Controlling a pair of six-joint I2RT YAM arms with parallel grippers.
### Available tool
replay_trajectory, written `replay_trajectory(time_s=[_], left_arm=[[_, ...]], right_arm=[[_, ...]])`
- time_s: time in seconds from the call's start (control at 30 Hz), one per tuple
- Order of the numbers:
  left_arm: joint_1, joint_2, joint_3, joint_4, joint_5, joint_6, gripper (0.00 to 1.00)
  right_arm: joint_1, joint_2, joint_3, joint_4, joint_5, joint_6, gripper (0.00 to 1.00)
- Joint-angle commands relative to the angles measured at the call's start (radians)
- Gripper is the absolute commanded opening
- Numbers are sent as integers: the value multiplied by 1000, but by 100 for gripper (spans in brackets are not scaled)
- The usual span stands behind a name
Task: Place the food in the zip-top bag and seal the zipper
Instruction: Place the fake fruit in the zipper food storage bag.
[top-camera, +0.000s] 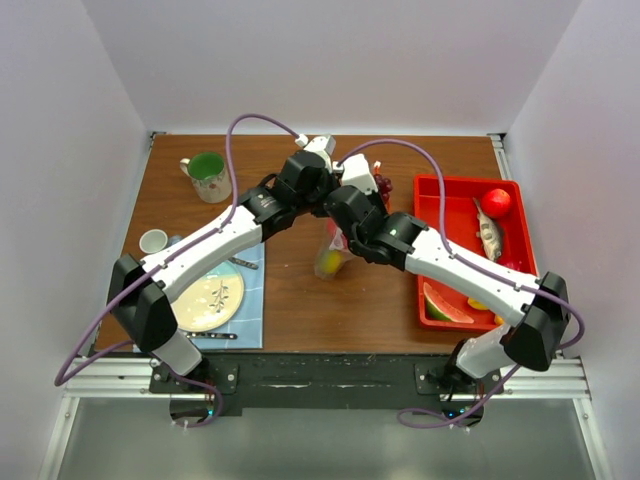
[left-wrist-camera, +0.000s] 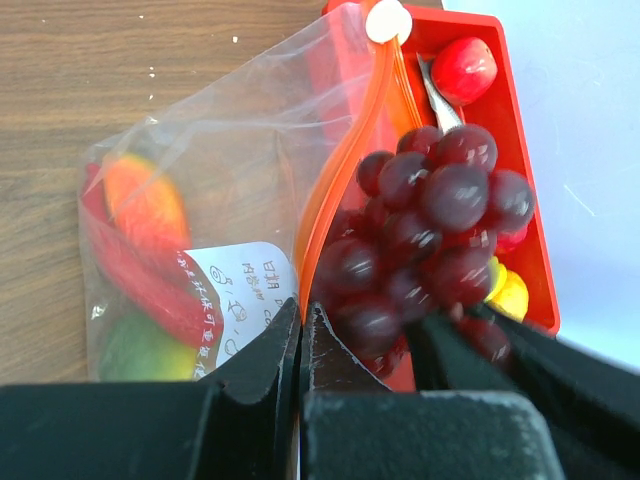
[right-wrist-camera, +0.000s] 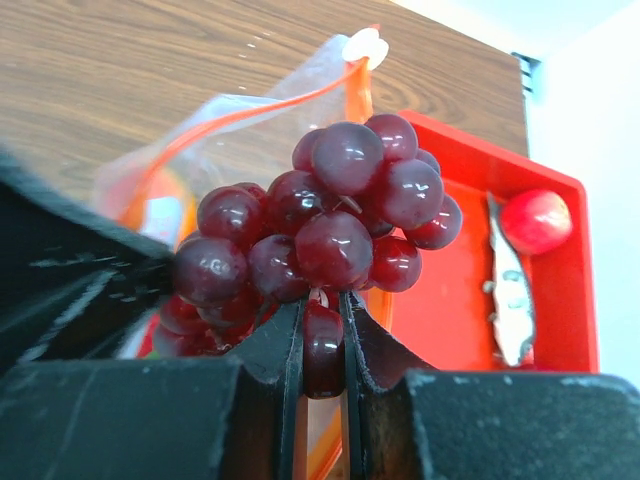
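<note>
The clear zip-top bag (left-wrist-camera: 210, 190) hangs above mid-table (top-camera: 332, 255) with several toy foods inside, red, orange and green. My left gripper (left-wrist-camera: 300, 320) is shut on the orange-red zipper (left-wrist-camera: 335, 175) edge and holds the mouth up. My right gripper (right-wrist-camera: 322, 315) is shut on the purple grape bunch (right-wrist-camera: 330, 215) and holds it at the bag's mouth, right beside the zipper (right-wrist-camera: 355, 90). The grapes also show in the left wrist view (left-wrist-camera: 430, 230). In the red tray lie the red apple (top-camera: 497, 202), silver fish (top-camera: 489, 232) and watermelon wedge (top-camera: 446, 305).
The red tray (top-camera: 430, 200) stands at the right. A cream plate (top-camera: 205, 300) on a blue mat, a small white cup (top-camera: 153, 241) and a green-lined mug (top-camera: 208, 176) are at the left. Both arms cross above the table's middle.
</note>
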Motion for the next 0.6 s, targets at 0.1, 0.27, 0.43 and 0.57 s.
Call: replay_trajectory(time_s=[0.1,0.27,0.43,0.57], left_arm=[[0,-33,54,57,6,20,0],[0,-39,52,57,6,20,0],[0,-42,52,60,6,17,0],[2,-48,49,57,-35,22,0]], right_arm=[[54,-38,44,7,-101,-1,22],[51,-76,21,-2,-119,13,52],[48,-99,57,-39,-162,22,63],[-16,-95,145,-166,-161,114,65]])
